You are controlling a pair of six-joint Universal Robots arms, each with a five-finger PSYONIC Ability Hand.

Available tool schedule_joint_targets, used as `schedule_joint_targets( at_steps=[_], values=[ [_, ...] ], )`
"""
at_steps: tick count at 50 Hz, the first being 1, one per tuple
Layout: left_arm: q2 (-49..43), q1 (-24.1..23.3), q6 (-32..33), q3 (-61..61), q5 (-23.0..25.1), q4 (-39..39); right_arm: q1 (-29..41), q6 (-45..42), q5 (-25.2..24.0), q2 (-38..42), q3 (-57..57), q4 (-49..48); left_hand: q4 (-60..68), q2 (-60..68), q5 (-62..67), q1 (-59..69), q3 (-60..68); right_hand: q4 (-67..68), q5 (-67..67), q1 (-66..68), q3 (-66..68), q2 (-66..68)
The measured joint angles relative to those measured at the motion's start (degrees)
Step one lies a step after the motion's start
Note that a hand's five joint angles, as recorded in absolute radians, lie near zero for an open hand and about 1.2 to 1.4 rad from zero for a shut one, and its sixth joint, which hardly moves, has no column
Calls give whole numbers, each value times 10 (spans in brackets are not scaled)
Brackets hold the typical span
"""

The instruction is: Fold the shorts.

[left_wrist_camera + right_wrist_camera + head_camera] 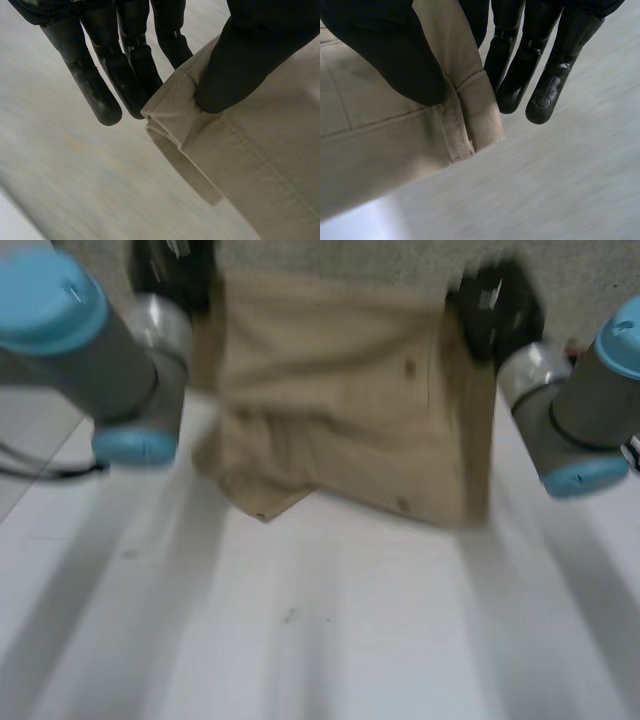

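Observation:
The beige shorts hang lifted off the white table, held up at two far corners. My left hand is at the far left corner. In the left wrist view its thumb presses the hemmed cloth corner against the fingers, so it is shut on the shorts. My right hand grips the far right corner. There the thumb pinches the waistband corner against the fingers. The lower edge of the shorts droops toward the table.
The grey left arm and right arm with light-blue caps flank the shorts. Bare white tabletop lies in front of the shorts. A speckled grey surface shows beyond the far edge.

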Motion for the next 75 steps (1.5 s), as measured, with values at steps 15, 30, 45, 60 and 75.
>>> schedule_joint_targets(
  at_steps=[15, 30, 45, 60, 75],
  values=[
    [23, -24, -32, 41, -32, 125, 14, 13, 16, -24, -14, -188, 0, 1, 0, 0, 2, 0, 10, 3, 8, 0],
    [-4, -20, -68, -315, -29, 98, 15, 49, -70, 51, 132, -7, 1, 3, 0, 0, 5, 2, 10, 4, 11, 1],
    [23, -24, -68, -437, -27, -23, 7, 49, -68, 25, 196, 235, 1, 3, 0, 0, 5, 2, 10, 4, 17, 1],
    [173, -27, -70, -543, -25, -109, -27, 55, -71, -53, 244, 390, -215, -215, -177, -187, -206, -314, -274, -221, -298, -307],
    [228, -12, -75, -597, -24, -109, -43, 161, -84, -81, 204, 374, -278, -276, -243, -234, -267, -349, -315, -249, -338, -341]
  ],
)
